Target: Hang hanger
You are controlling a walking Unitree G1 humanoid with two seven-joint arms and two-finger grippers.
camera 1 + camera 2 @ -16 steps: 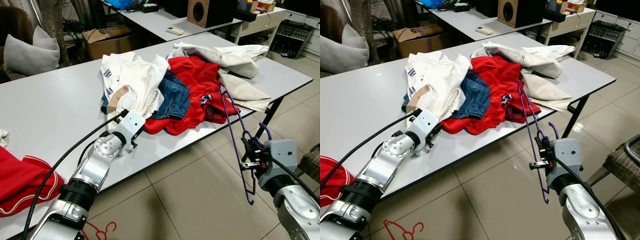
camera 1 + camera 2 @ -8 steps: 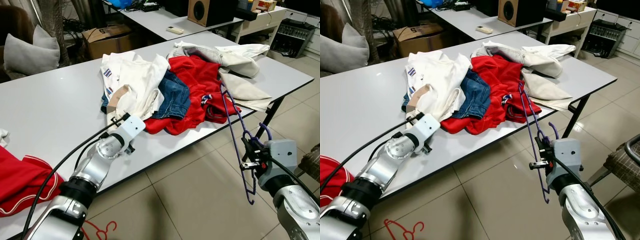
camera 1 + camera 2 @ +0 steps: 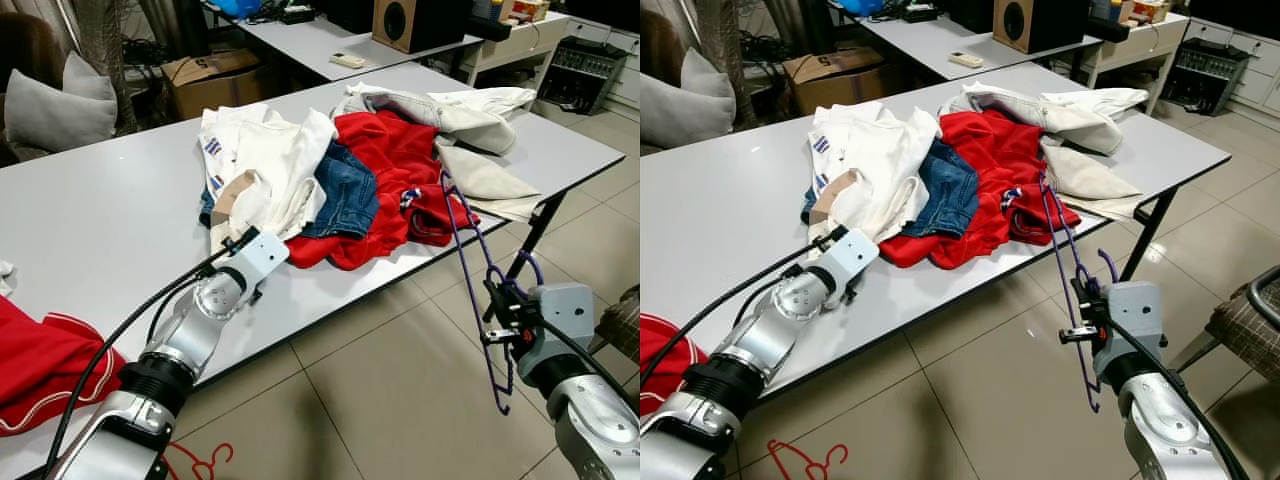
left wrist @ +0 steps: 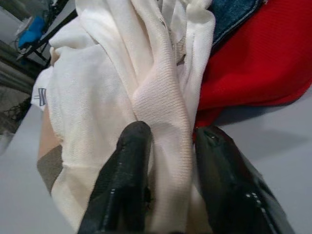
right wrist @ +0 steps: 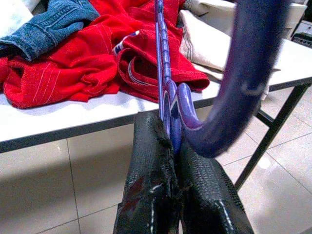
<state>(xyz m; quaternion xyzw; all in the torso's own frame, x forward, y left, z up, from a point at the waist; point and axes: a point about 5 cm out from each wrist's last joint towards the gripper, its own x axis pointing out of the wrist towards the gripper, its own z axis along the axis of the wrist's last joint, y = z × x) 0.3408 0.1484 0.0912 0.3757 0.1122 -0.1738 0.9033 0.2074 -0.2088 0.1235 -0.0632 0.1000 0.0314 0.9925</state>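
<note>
Hardly anything has shifted: the left gripper point(image 3: 243, 243) sits marginally nearer the clothes pile. From the head, the purple hanger point(image 3: 478, 262) leans across the grey table point(image 3: 110, 215) edge, its top against the red garment point(image 3: 398, 160). Left wrist: fingers point(image 4: 127, 161) part-open, straddling a cream sweater point(image 4: 117, 83) fold. Right wrist: right gripper point(image 5: 174, 146) clamped on the hanger's neck beside the table.

The left arm reaches forward, its gripper point(image 4: 165, 146) low with the fingers point(image 4: 129, 161) parted around a fold of cloth. The right arm is bent at the robot's right side, wrist raised, its gripper point(image 5: 173, 161) roughly level with the fingers pressed together on a hanger point(image 3: 470, 260).
</note>
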